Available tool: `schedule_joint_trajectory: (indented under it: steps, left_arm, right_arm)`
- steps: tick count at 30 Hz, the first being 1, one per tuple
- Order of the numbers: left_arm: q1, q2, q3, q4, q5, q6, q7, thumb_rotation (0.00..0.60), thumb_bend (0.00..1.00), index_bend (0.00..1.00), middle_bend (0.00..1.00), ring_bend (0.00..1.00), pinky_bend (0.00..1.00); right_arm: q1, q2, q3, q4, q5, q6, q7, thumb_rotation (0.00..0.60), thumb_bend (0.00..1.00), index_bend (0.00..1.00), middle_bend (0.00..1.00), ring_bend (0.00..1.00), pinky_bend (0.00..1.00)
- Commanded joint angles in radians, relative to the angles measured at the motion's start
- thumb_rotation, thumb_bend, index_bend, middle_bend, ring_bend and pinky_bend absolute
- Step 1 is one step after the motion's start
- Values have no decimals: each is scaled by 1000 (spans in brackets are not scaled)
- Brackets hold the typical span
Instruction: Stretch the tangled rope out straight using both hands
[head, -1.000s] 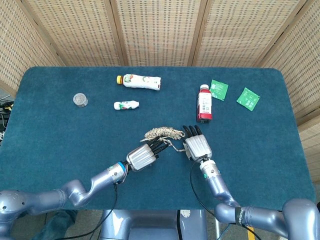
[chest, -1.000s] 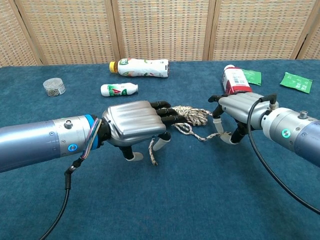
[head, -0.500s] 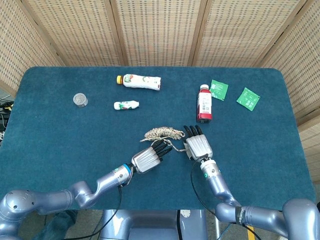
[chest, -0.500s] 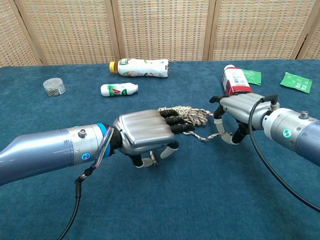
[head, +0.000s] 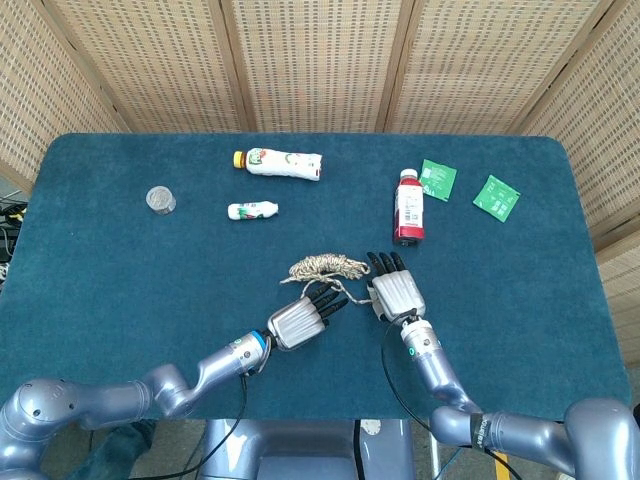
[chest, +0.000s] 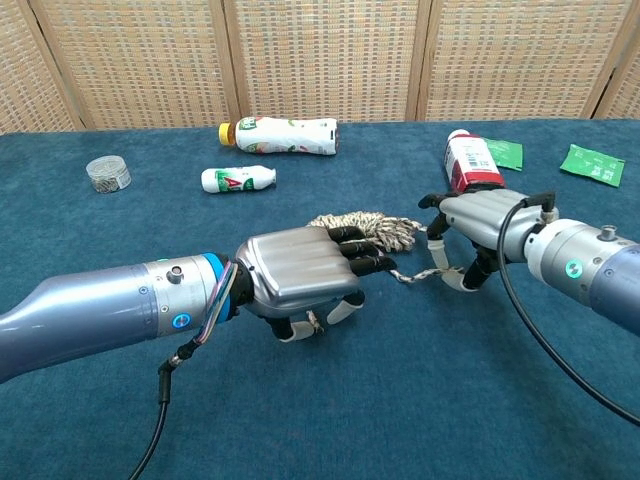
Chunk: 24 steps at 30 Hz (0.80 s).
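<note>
In the chest view the left hand (chest: 300, 283) at lower centre curls over a loose rope end, apparently gripping it. The right hand (chest: 478, 222), right of centre, clamps the strand stretched between the two hands. The rope (chest: 365, 228) lies bunched just beyond them, long axis left to right, nearer the left hand. Only the head view shows the bundle (head: 326, 266) clear of both hands; both views show the linking strand.
</note>
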Motion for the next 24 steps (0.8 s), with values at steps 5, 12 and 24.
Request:
schedule_joint_trajectory:
  steps: [5,12,24]
  left_arm:
    - [1,5,6,-6,-16,1,10,600,360,516,0,0,0]
    - [1,9,12,-9,-26,8,9,600,402,547,0,0,0]
    - [-1,5,20,0,-36,17,6,600,431,592,0,0,0]
  right_arm:
    - [1,0,1,-3,-1,0,-1,600,498,684,33,0,0]
    - [2,-5,1,-3,3,2,-7,600,498,684,34,0,0]
    - [4,-6,2,-8,4,5,-13,600,497,684,34,0,0]
